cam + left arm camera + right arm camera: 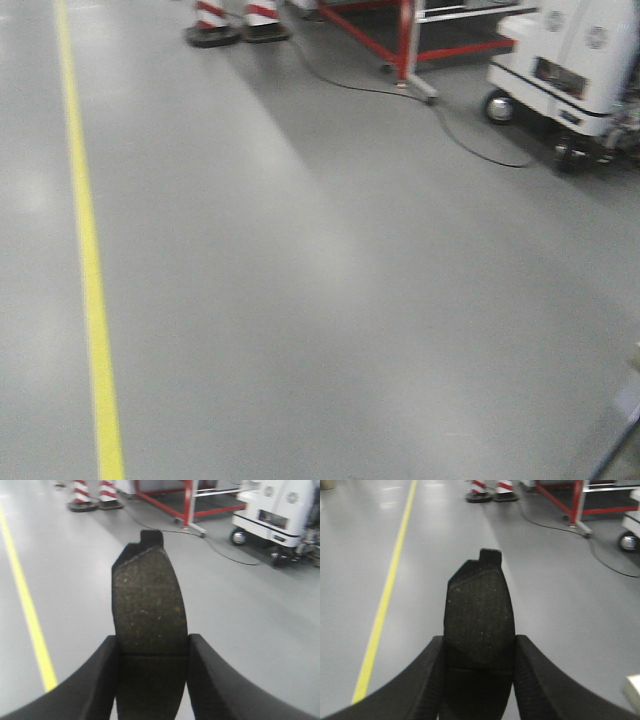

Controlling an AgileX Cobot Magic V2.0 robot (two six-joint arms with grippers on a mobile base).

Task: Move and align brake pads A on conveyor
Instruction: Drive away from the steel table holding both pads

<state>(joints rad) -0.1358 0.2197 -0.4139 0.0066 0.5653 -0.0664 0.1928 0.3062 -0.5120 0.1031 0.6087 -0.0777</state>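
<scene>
My left gripper (152, 647) is shut on a brake pad (147, 600): a dark grey, speckled, curved pad with a groove across its middle and an end tab pointing away from me. My right gripper (479, 647) is shut on a second brake pad (479, 605) of the same shape, darker, its tab also pointing away. Both pads are held in the air above the grey floor. The conveyor and the other brake pads are out of view. Neither gripper shows in the front view.
Grey shop floor (350, 300) with a yellow line (90, 280) on the left. Red-and-white cone bases (237, 25) stand far ahead. A red metal frame (405, 45), a black cable (470, 140) and a white wheeled machine (570, 60) stand at the far right.
</scene>
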